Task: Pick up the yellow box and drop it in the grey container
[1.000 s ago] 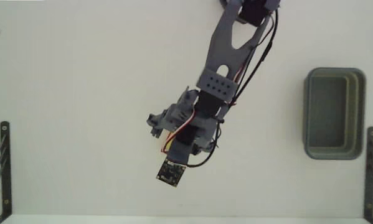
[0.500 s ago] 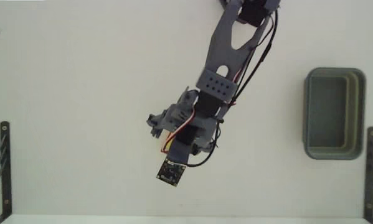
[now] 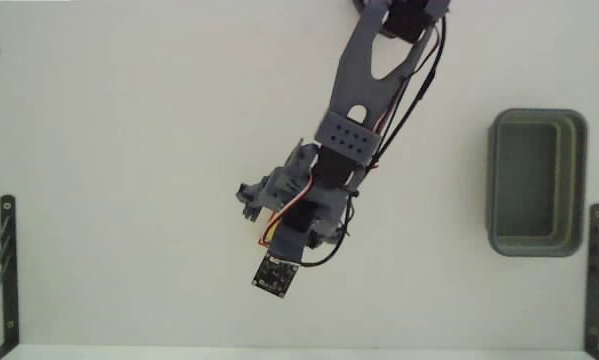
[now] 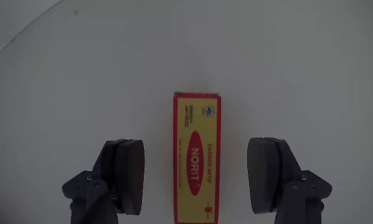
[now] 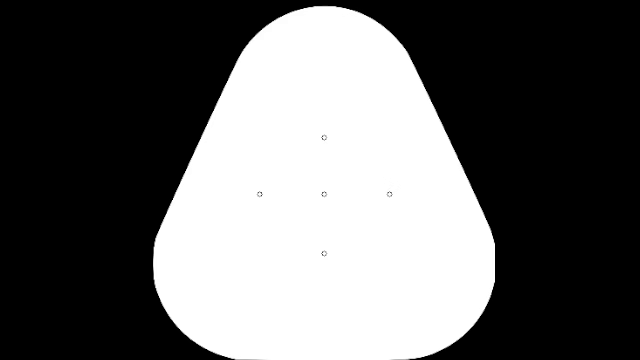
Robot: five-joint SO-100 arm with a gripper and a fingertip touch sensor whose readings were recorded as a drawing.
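Note:
In the wrist view the yellow box (image 4: 197, 158), with red edging and a red oval mark, lies flat on the white table. It points lengthwise away from the camera. My gripper (image 4: 197, 144) is open and straddles it. One dark pad (image 4: 125, 174) stands left of the box and the other right, each with a clear gap to it. In the fixed view my arm (image 3: 351, 130) reaches down from the top edge and hides the box beneath it. The grey container (image 3: 495, 185) sits empty at the right of the table, well away from the arm.
Black metal brackets stand at the lower left (image 3: 4, 270) and lower right (image 3: 596, 270) edges of the fixed view. The white table (image 3: 129, 150) fills most of that view, and its front edge runs along the bottom.

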